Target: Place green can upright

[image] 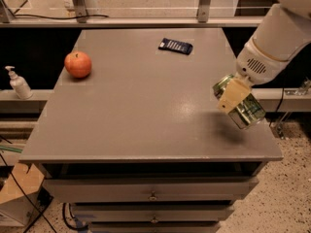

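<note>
Gripper (pixel 233 96) around diagonally tilted green can (pixel 250 112)

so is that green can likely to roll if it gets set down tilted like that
Probably: the green can is round and held tilted in the gripper, just above the table near its right edge, so it could roll off. Its shiny wall looks smooth, perhaps slippery.
</note>
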Robot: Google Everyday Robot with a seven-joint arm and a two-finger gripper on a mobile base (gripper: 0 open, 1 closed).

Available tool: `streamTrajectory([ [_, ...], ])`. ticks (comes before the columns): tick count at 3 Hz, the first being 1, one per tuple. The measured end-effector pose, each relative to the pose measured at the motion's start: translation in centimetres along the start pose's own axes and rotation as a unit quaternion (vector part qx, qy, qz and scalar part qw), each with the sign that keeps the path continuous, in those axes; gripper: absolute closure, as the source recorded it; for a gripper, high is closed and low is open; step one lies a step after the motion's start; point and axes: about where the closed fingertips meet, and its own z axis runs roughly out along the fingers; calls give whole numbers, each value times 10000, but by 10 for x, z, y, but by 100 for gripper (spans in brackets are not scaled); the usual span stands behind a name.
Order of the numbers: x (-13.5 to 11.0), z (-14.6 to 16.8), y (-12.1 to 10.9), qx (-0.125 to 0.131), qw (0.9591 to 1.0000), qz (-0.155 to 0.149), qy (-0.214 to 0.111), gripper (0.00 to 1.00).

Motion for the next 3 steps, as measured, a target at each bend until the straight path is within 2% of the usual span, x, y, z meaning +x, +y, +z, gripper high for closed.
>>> streamTrajectory([
  [1, -18, -11, -3, -117, 9950, -406, -903, 100],
  [2, -36, -23, -5, -205, 9785, -853, -1867, 100],
  [3, -49, -42, -2, -221, 9558, -1542, -2493, 100],
])
